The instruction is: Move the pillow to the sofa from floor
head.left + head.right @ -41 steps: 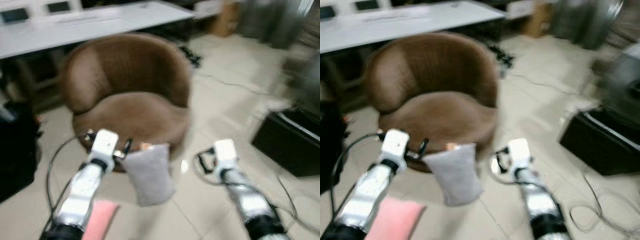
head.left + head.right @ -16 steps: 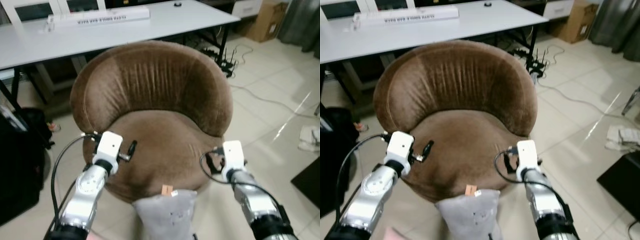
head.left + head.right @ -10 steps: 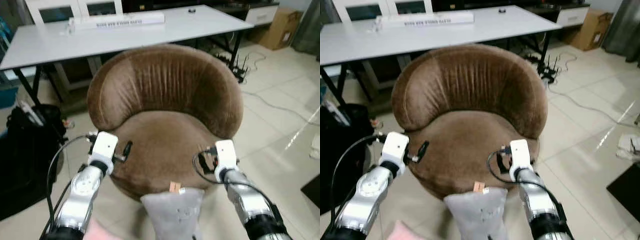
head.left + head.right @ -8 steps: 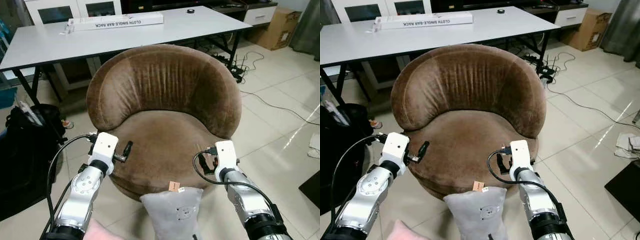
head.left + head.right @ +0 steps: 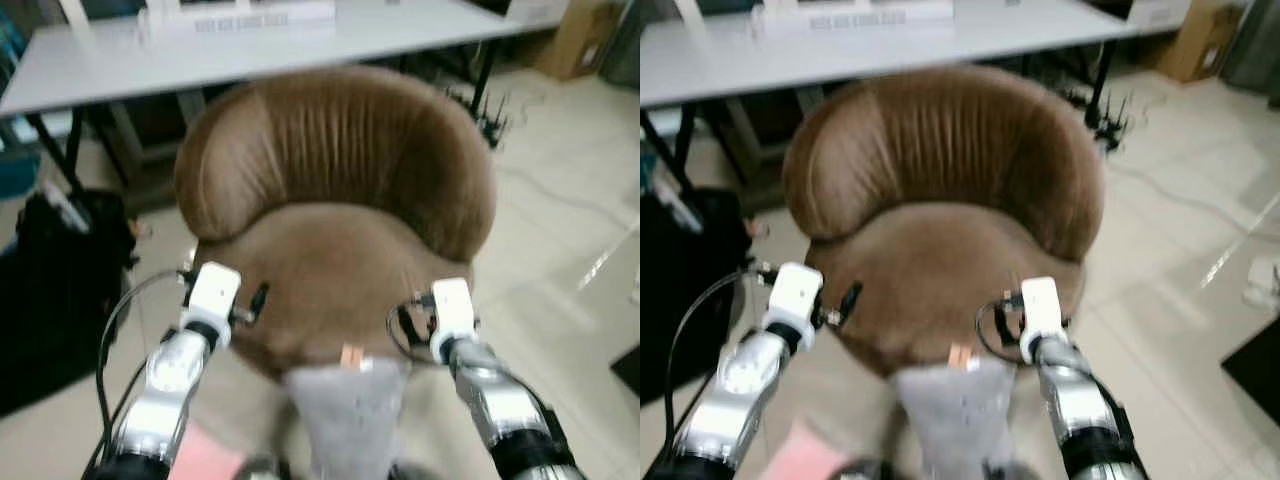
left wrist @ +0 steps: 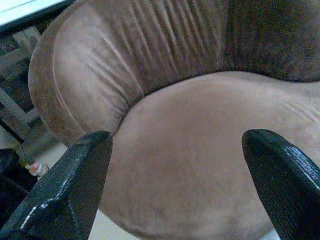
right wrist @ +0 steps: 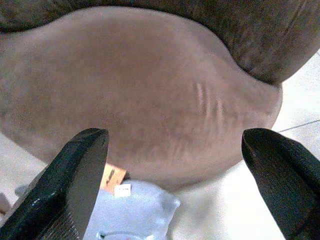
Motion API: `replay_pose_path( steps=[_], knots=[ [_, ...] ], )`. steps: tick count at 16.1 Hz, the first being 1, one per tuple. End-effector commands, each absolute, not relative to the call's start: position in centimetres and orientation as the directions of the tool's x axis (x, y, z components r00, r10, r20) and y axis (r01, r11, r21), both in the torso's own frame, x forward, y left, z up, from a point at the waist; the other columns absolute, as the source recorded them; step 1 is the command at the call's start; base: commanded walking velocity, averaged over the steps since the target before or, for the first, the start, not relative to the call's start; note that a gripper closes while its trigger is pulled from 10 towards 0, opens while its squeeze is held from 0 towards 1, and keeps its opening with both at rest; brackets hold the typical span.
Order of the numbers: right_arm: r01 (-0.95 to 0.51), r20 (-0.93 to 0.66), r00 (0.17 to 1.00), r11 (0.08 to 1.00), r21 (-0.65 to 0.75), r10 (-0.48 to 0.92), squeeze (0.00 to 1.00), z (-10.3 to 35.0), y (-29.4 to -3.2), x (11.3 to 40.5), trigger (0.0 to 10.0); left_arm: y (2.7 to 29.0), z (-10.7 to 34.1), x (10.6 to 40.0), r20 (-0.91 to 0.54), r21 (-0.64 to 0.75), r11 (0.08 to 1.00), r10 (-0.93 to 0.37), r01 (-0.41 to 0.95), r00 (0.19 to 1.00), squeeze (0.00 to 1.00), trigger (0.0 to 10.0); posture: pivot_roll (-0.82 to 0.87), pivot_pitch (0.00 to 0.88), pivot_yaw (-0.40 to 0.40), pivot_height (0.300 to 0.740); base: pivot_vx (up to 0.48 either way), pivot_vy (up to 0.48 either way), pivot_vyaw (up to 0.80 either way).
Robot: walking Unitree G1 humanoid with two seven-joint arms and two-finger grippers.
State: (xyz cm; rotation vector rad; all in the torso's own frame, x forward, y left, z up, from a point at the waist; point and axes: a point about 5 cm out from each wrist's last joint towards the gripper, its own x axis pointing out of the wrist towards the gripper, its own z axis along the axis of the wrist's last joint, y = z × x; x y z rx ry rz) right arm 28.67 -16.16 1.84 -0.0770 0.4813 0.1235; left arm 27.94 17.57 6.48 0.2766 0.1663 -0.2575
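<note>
Print on the long white box (image 5: 240, 16) is blurred; unreadable.

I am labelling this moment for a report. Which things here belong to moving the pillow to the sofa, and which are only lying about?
Belong to the job:
grey pillow, low before the seat
brown sofa
left gripper, open
right gripper, open

Only lying about:
white table
black bag
cardboard box
floor cables
</note>
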Motion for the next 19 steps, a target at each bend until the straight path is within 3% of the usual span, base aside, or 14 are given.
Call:
replay_pose_path(
  steps=[1, 16, 19],
  knots=[
    [-0.137, -0.468, 0.878, 0.990, -0.045, 0.100, 0.00, 1.96, -16.13, 28.69, 10.0, 17.62, 6.04, 27.73, -0.218, 0.252, 0.924, -0.235, 0.287, 0.947, 0.00, 10.0, 0.08, 0.000, 0.033, 0.621, 0.000, 0.000, 0.00],
    [-0.150, -0.469, 0.878, 0.986, -0.068, 0.101, 0.00, 2.17, -16.59, 28.45, 10.0, 17.10, 5.52, 28.42, -0.220, 0.241, 0.924, -0.245, 0.296, 0.944, 0.00, 10.0, 0.07, 0.000, 0.020, 0.606, 0.000, 0.000, 0.00],
    [-0.163, -0.481, 0.869, 0.984, -0.065, 0.112, 0.00, 1.97, -16.34, 28.50, 10.0, 17.03, 5.08, 28.45, -0.236, 0.221, 0.926, -0.254, 0.306, 0.938, 0.00, 10.0, 0.08, 0.000, 0.011, 0.606, 0.307, 0.000, 0.00]
  ],
)
